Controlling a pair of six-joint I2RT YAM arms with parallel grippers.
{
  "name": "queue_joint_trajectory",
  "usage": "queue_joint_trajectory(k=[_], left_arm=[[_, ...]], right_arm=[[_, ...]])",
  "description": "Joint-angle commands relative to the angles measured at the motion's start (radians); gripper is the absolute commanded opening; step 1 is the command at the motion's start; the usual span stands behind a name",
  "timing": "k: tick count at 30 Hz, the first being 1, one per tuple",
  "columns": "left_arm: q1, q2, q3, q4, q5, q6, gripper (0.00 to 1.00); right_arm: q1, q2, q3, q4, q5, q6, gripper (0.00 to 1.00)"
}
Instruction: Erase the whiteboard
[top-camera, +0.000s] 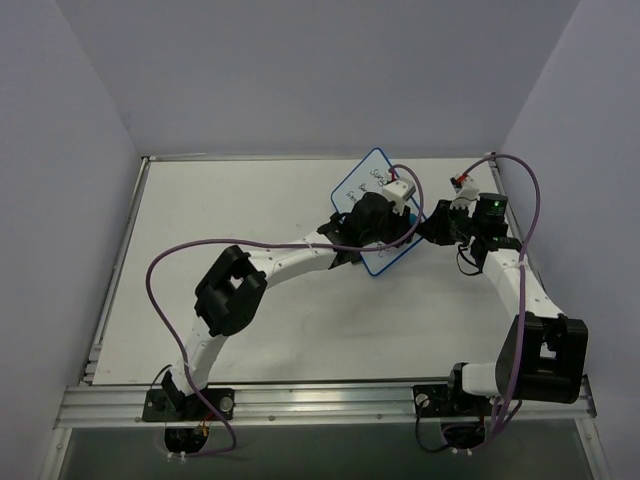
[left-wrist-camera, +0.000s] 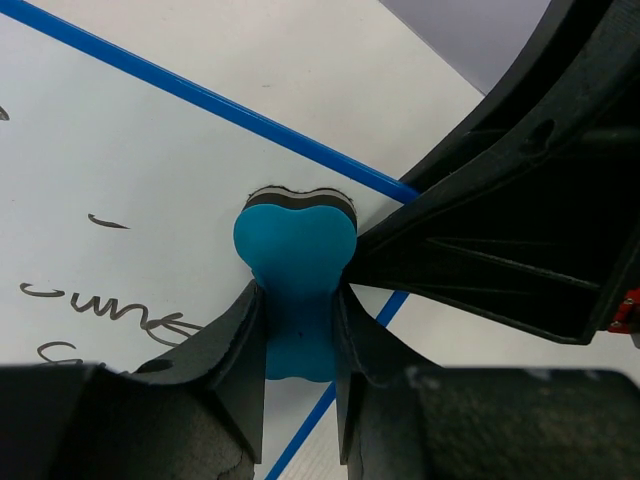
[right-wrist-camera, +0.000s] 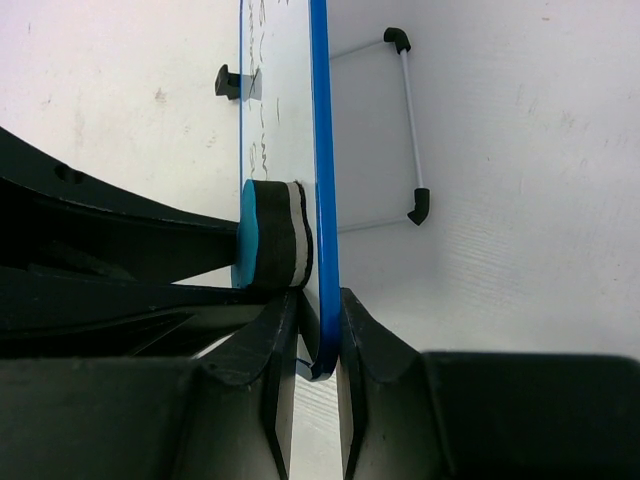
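Observation:
The whiteboard (top-camera: 362, 180), white with a blue frame, stands tilted at the back middle of the table and carries black handwriting (left-wrist-camera: 110, 305). My left gripper (left-wrist-camera: 297, 300) is shut on a blue eraser block (left-wrist-camera: 295, 255), whose felt side rests against the board face close to a frame corner. In the top view the left gripper (top-camera: 400, 212) is over the board's right part. My right gripper (right-wrist-camera: 318, 320) is shut on the whiteboard's blue edge (right-wrist-camera: 320, 150) near a corner, seen edge-on, with the eraser (right-wrist-camera: 272, 235) pressed on the face just above its jaws. The right gripper (top-camera: 425, 222) sits at the board's right side.
Behind the board, its white wire stand with black feet (right-wrist-camera: 410, 120) rests on the white table (top-camera: 220, 200). Grey walls close in the table on three sides. A metal rail (top-camera: 320, 400) runs along the near edge, and purple cables (top-camera: 530, 220) loop over both arms.

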Motion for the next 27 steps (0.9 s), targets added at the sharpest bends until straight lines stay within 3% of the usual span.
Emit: queue_joint_trajectory(k=[1,8,16,21,27], left_arm=[[-0.046,-0.013,-0.037,-0.026,0.096,-0.015,0.02],[0.032,0.040,0.030,-0.072,0.059,-0.031,0.02],[0.176,0.180,0.240,-0.154,0.113,-0.046,0.02],[0.225,0.255,0.324,-0.182,0.134,-0.043,0.02],[0.274,0.382,0.527,-0.245,0.151,-0.029,0.02]], right_arm=[[0.026,-0.041,0.014,0.111,0.022,-0.086,0.00],[0.036,-0.071,0.004,0.126,0.005,-0.086,0.00],[0.063,-0.110,-0.008,0.135,0.000,-0.103,0.00],[0.075,-0.098,-0.006,0.129,0.005,-0.109,0.00],[0.084,-0.081,0.001,0.115,0.002,-0.116,0.00]])
